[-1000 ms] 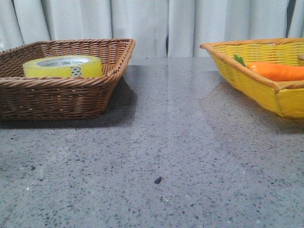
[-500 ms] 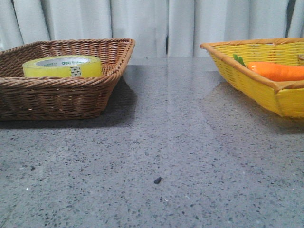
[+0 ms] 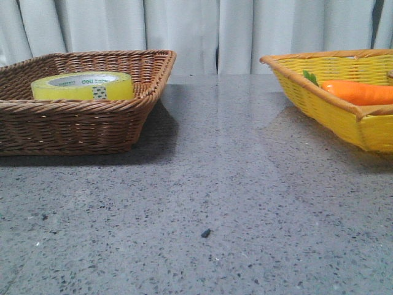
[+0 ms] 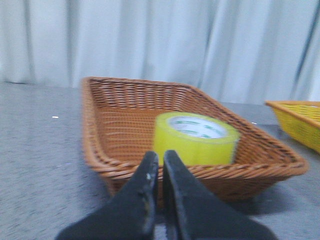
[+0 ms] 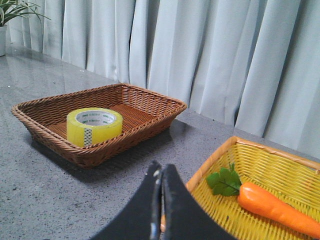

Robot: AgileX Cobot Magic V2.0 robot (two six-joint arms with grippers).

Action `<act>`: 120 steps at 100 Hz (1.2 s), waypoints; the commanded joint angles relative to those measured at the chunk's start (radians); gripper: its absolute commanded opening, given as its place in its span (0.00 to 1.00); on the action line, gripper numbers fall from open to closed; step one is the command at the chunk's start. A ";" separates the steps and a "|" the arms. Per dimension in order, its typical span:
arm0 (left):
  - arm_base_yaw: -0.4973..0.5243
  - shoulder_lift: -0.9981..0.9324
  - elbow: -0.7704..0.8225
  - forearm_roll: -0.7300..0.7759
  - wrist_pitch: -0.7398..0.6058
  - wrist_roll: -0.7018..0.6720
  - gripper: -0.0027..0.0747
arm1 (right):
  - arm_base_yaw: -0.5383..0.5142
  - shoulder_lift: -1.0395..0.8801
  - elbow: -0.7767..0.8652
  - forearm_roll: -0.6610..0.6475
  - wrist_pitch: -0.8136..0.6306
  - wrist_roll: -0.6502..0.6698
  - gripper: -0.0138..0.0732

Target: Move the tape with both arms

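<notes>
The yellow tape roll (image 3: 82,85) lies flat in the brown wicker basket (image 3: 73,126) at the left of the table. It also shows in the left wrist view (image 4: 196,138) and the right wrist view (image 5: 94,126). My left gripper (image 4: 160,158) is shut and empty, just outside the near rim of the brown basket (image 4: 125,170), with the tape beyond the rim. My right gripper (image 5: 161,171) is shut and empty, above the table beside the yellow basket (image 5: 210,167). Neither arm shows in the front view.
A yellow wicker basket (image 3: 319,101) at the right holds an orange carrot (image 3: 359,92) with green leaves (image 5: 225,181). A small dark speck (image 3: 206,233) lies on the grey speckled table. White curtains hang behind. A potted plant (image 5: 7,15) stands far off.
The front view has shifted very slightly; the baskets and tape stay where they were. No arm has entered that view.
</notes>
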 commanded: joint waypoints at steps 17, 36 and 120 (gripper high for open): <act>0.164 -0.135 0.039 0.009 0.057 -0.014 0.01 | -0.002 0.013 -0.026 -0.016 -0.074 -0.005 0.07; 0.226 -0.139 0.039 0.002 0.320 -0.014 0.01 | -0.002 0.013 -0.026 -0.016 -0.074 -0.005 0.07; 0.225 -0.139 0.039 0.002 0.343 -0.007 0.01 | -0.002 0.013 -0.026 -0.016 -0.074 -0.005 0.07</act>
